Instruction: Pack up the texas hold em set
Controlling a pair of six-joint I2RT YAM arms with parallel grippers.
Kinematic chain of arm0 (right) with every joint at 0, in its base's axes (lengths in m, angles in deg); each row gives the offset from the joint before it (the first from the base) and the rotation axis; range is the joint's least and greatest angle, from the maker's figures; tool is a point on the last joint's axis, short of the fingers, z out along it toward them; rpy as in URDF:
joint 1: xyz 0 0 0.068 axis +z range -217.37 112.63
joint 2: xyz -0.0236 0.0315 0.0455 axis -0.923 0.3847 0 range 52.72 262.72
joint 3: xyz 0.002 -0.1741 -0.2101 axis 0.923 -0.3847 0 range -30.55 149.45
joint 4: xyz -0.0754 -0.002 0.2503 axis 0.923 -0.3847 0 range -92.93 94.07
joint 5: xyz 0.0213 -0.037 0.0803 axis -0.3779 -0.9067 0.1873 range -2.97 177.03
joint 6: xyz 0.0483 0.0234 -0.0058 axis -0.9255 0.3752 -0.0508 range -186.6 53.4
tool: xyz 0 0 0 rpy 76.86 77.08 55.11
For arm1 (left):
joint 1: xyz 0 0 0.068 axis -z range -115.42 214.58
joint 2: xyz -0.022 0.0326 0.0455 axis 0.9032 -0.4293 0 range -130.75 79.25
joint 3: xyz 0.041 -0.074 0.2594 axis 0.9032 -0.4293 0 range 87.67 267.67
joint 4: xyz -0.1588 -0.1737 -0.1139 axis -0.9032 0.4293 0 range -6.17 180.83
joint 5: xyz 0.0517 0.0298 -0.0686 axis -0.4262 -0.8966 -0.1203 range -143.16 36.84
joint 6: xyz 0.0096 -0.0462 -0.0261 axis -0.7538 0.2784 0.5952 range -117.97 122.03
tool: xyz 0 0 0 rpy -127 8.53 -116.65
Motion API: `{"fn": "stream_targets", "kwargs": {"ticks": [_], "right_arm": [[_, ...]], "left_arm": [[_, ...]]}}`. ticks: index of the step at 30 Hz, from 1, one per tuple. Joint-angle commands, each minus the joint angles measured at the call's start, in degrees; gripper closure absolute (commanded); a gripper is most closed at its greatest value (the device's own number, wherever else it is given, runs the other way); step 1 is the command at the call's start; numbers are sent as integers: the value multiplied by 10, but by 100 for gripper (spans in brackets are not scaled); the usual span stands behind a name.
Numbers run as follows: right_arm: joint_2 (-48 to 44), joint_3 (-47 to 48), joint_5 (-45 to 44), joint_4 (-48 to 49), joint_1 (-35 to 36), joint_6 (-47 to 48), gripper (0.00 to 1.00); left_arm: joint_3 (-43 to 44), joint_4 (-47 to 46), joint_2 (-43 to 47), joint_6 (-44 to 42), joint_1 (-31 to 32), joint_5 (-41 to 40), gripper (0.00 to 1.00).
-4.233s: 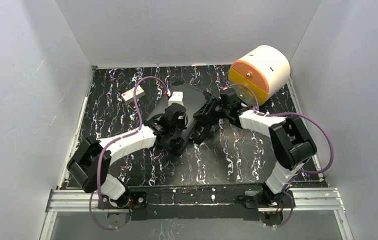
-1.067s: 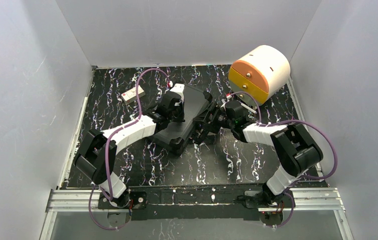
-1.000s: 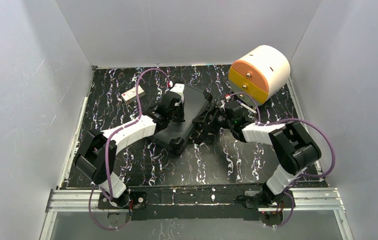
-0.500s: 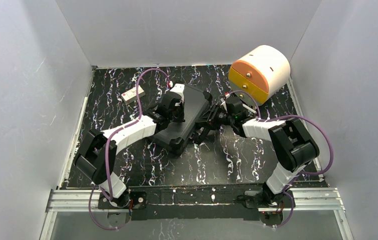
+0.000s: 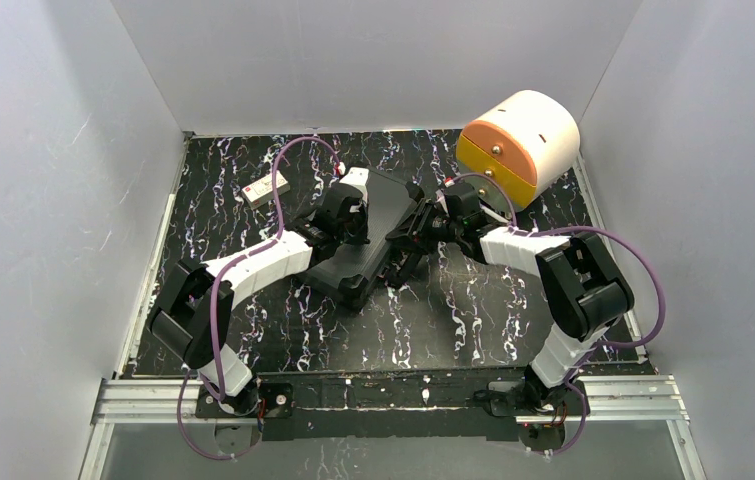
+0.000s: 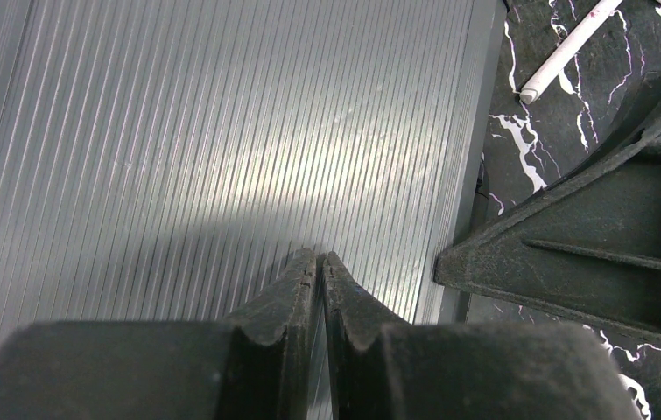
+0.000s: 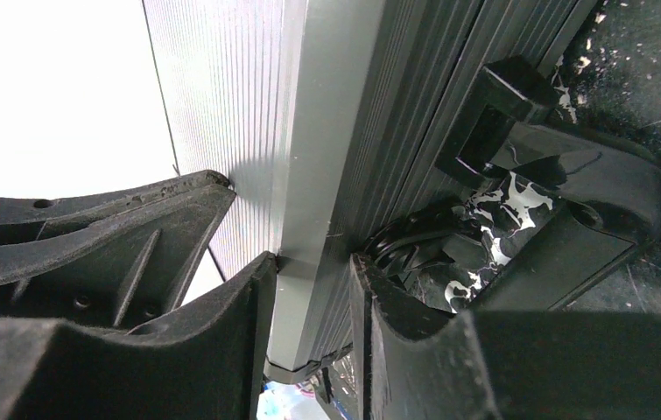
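Ribbed grey metal is seen across the lid of the case (image 5: 385, 208), which lies shut on the black marbled table (image 5: 453, 320), toward the far edge and about midway between the left and right edges. Its long axis is set on a diagonal, from near-left to far-right.

The left gripper (image 6: 319, 261) is planted tips-down on the lid, fingers together with nothing between them. The right gripper (image 7: 309, 262) is set at the case's right long side, where the black handle (image 7: 572, 201) is mounted. Its fingers are open astride the rim of that side, one on the lid face and the other on the side wall just beside the handle.

The handle side is thus met directly by the right arm, which is the nearer one for any squeezing or latching there. The lid can meanwhile be held down from above by the left.

A small white box (image 5: 266, 188) is left near the far-left corner, well apart from the case; whether it belongs to the set cannot be told. A cream-and-orange round box (image 5: 518, 145) is stood at the far-right corner.
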Motion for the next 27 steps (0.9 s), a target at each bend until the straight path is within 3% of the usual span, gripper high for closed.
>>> {"fn": "stream_targets", "kwargs": {"ticks": [1,9,13,20,27], "right_arm": [[-8,11,-44,-8,11,32,55],[-94,-14,-89,2,11,83,39],[-127,-24,-127,-54,12,99,40],[-144,-49,-155,-105,11,104,52],[-97,-38,-142,-111,11,107,73]], "left_arm": [[-34,115,-38,-3,1,-4,93],[1,116,-31,-5,1,-4,92],[48,134,-22,-5,-4,-9,78],[138,136,-4,-17,-30,15,43],[160,147,-1,-56,-65,-24,20]]}}
